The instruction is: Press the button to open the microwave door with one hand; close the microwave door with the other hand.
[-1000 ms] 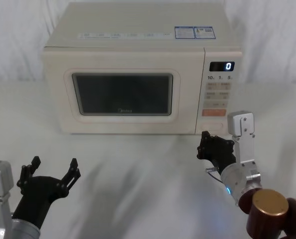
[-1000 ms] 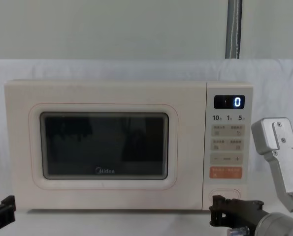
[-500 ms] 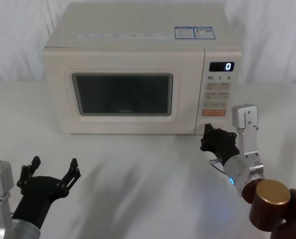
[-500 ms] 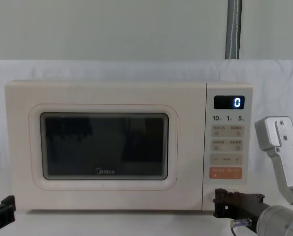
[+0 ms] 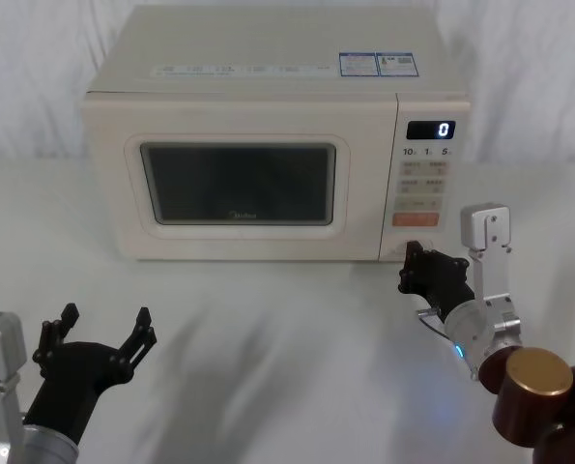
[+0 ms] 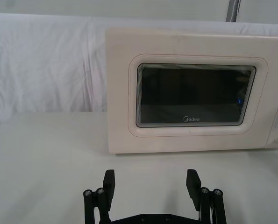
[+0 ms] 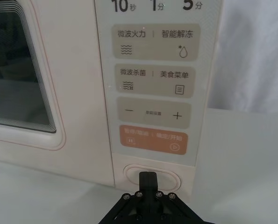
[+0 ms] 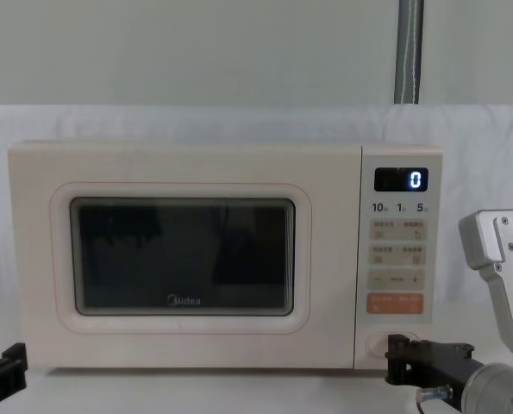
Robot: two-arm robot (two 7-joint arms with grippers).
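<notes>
The right end effector (image 7: pixel 148 179), its fingers pressed together into one tip, is just in front of the button (image 7: pixel 169 173) at the bottom of the control strip of the microwave (image 5: pixel 268 135), which stands at the back of the worktop (image 5: pixel 268 338) with its door (image 5: pixel 239 184) closed. I think the tip could slide off the raised rim, or go up to the orange key (image 7: pixel 153 140) just above, if the push is not centred, and then the door does not open. The left end effector (image 5: pixel 96 340) waits with fingers apart, low and well away from the door, above the white cloth of the worktop, and a white curtain (image 5: pixel 36 77) hangs behind.
</notes>
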